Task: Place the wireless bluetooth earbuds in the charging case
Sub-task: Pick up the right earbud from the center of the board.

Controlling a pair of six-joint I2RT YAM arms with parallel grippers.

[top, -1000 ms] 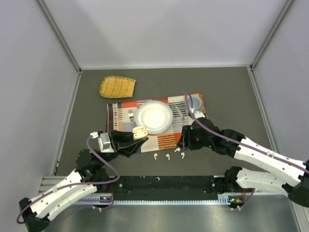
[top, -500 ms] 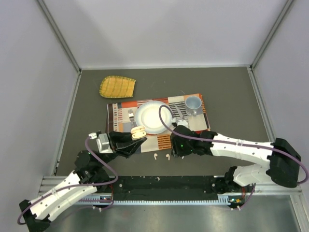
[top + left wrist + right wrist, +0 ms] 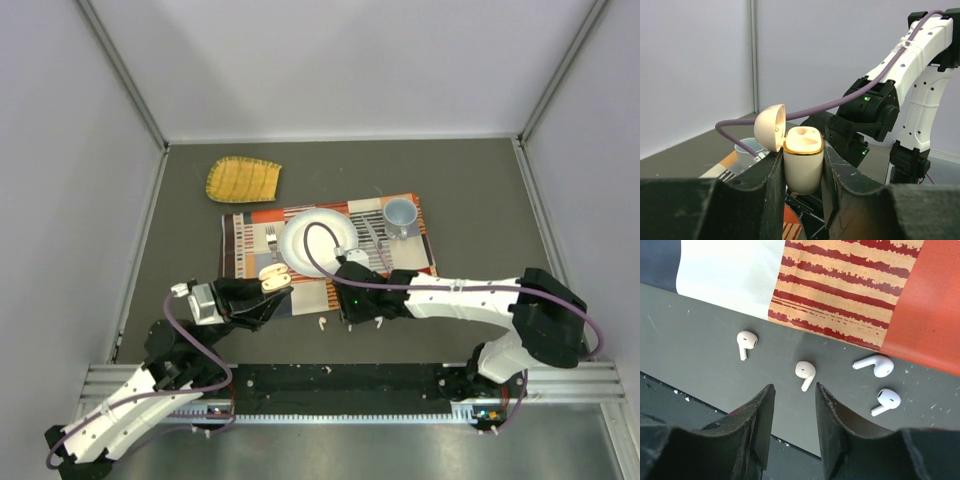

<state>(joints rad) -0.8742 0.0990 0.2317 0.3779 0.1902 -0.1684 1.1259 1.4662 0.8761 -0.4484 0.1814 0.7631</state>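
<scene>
The charging case (image 3: pixel 802 165) is cream with a gold rim. Its lid (image 3: pixel 769 127) is flipped open and both sockets are empty. My left gripper (image 3: pixel 802 152) is shut on its body and holds it upright over the placemat's near left part (image 3: pixel 273 278). Several white earbuds lie on the dark table just off the mat's near edge: one (image 3: pixel 746 340) to the left, one (image 3: pixel 805 371) in the middle, two (image 3: pixel 877 365) (image 3: pixel 887 399) to the right. My right gripper (image 3: pixel 795 390) is open above the table, with the middle earbud just ahead of its gap, untouched. From above, only two earbuds show clearly beside the right gripper (image 3: pixel 350 315).
A patterned placemat (image 3: pixel 250 235) carries a white plate (image 3: pixel 290 240), a fork (image 3: pixel 270 238) and a pale blue cup (image 3: pixel 400 213). A yellow woven mat (image 3: pixel 243 179) lies at the back left. The right arm's purple cable loops over the plate.
The right arm has swung left along the mat's near edge to stand over the earbuds, with its jaws narrowing. The left gripper has drifted slightly left and nearer with the case.
</scene>
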